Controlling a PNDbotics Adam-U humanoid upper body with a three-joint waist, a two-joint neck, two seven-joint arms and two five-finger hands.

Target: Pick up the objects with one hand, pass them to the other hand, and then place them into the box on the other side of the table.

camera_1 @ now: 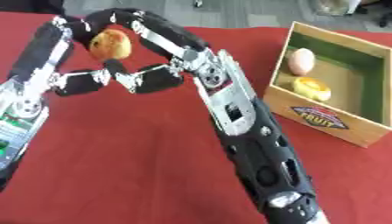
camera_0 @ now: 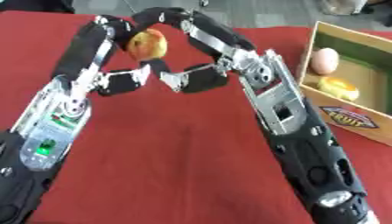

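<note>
A yellow-red round fruit hangs above the red table at the back left, between my two hands. My left hand comes up from the left with its fingers curled round the fruit's left side. My right hand arches over from the right, its fingers curled over the top of the fruit. Both thumbs point toward each other just below the fruit, one tip touching it. The wooden box stands at the right edge and holds a pale pink fruit and a yellow fruit.
A red cloth covers the table. My right forearm runs diagonally across the middle between the hands and the box. Grey floor shows past the table's far edge.
</note>
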